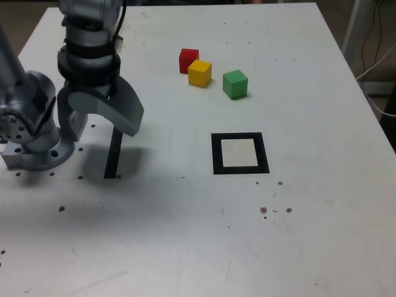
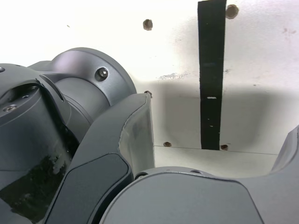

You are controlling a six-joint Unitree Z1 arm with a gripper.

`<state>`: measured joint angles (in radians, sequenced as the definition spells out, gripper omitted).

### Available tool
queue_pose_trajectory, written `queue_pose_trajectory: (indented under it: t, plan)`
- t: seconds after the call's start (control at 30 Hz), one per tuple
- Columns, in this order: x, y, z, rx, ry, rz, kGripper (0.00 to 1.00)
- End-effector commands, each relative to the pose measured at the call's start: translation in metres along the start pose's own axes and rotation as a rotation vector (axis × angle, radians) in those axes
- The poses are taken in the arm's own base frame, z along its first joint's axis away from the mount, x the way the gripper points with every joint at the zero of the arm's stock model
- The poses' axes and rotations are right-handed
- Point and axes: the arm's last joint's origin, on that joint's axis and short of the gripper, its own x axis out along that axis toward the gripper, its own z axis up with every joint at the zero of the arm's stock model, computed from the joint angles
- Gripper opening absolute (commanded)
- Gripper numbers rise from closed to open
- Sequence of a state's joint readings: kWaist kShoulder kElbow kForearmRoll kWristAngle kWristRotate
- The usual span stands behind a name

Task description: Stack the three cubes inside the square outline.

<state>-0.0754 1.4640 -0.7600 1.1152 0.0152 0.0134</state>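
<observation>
Three cubes sit in a loose row at the back of the white table in the exterior view: red [image 1: 189,60], yellow [image 1: 200,72] touching or nearly touching it, and green [image 1: 235,84] a little apart to the exterior view's right. The square outline [image 1: 216,154], black with a white centre, lies in front of them with nothing in it. My gripper [image 1: 99,127] hangs far off at the exterior view's left, open and holding nothing, above a thin black bar. In the wrist view the gripper [image 2: 215,149] shows wide-apart jaws; no cube or outline appears there.
The thin black bar [image 1: 113,158] [image 2: 211,56] lies on the table beside the arm's base [image 1: 34,142]. Small dark specks and screw holes dot the table [image 1: 309,235]. The table's right edge runs near cables [image 1: 374,49] in the exterior view.
</observation>
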Motion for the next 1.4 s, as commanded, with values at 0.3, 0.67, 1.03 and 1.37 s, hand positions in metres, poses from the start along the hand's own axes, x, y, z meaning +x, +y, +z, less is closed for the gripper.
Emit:
queue_pose_trajectory:
  t: [0.3,0.67,1.03,1.37]
  plan:
    - [-0.006,0.0,0.003,0.034,-0.026,0.002,1.0]
    - [-0.062,0.04,0.043,0.063,-0.1,0.085,1.0]
    - [-0.104,0.146,0.087,-0.005,-0.106,0.06,1.0]
    - [-0.093,0.228,0.09,-0.08,-0.071,0.003,0.99]
